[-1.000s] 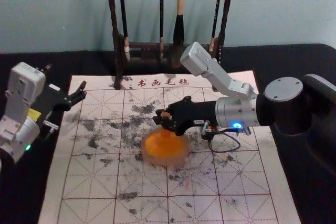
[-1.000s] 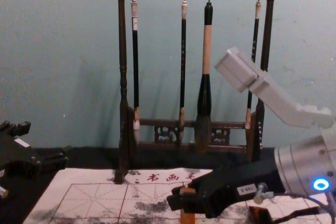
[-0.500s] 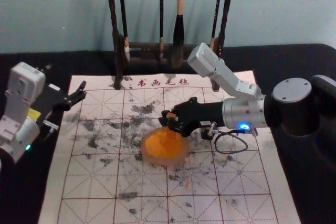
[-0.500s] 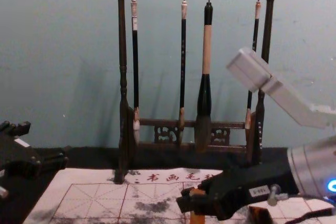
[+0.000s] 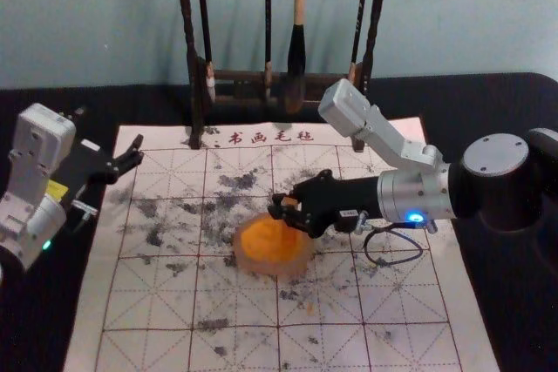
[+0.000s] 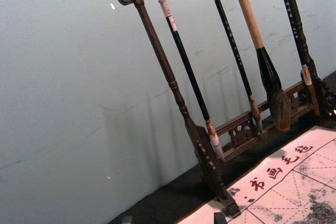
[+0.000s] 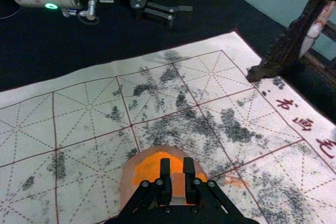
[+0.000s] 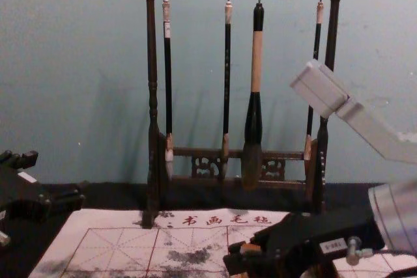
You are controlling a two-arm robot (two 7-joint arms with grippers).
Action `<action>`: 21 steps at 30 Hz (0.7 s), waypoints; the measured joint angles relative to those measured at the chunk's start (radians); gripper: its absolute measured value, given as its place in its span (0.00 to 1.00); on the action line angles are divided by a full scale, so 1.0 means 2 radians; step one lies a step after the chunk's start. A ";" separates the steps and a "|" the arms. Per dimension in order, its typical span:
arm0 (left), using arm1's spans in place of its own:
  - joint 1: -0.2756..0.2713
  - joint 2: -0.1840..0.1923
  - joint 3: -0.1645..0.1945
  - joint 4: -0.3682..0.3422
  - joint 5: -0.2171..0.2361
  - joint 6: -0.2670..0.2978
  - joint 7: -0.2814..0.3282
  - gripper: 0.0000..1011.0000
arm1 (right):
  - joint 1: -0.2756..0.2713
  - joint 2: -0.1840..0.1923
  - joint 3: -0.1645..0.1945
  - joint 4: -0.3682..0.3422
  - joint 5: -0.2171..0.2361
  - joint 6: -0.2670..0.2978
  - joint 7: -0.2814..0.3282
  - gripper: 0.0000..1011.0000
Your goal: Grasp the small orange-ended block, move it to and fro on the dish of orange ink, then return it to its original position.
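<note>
Over the back-right part of the round dish of orange ink [image 5: 266, 250], my right gripper [image 5: 283, 208] reaches in from the right. In the right wrist view, the same gripper [image 7: 178, 179] is shut on the small block [image 7: 178, 186], orange-brown on top, with the dish [image 7: 128, 174] behind it. The block [image 8: 249, 248] also shows between the fingers in the chest view. Its lower end is hidden, so I cannot tell whether it touches the ink. My left gripper [image 5: 129, 156] is parked at the left beside the mat; its own wrist view shows this gripper [image 6: 173, 219] with fingertips apart.
A gridded white calligraphy mat [image 5: 157, 302] with grey ink smudges lies under the dish on the black table. At its back edge stands a dark wooden rack [image 8: 153, 96] with hanging brushes [image 8: 255, 63]. A thin cable [image 5: 418, 254] loops below my right wrist.
My right gripper has moved to the right and slightly nearer the robot, carrying the block across the dish's back part. The left arm and the dish look unmoved.
</note>
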 joint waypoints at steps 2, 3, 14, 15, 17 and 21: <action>0.000 0.000 0.000 0.000 0.000 0.000 0.000 0.99 | -0.001 0.002 -0.001 -0.003 0.001 0.000 0.002 0.13; 0.000 0.000 0.000 0.000 0.000 0.000 0.000 0.99 | -0.002 0.002 -0.002 -0.004 0.002 0.000 0.002 0.13; 0.000 0.000 0.000 0.000 0.000 0.000 0.000 0.99 | -0.005 0.002 -0.010 -0.013 0.008 0.000 0.007 0.13; 0.000 0.000 0.000 0.000 0.000 0.000 0.000 0.99 | -0.004 0.001 -0.011 -0.013 0.008 0.000 0.007 0.13; 0.000 0.000 0.000 0.000 0.000 0.000 0.000 0.99 | -0.004 -0.001 -0.013 -0.013 0.009 0.001 0.007 0.13; 0.000 0.000 0.000 0.000 0.000 0.000 0.000 0.99 | -0.001 -0.006 -0.016 -0.010 0.011 0.000 0.007 0.13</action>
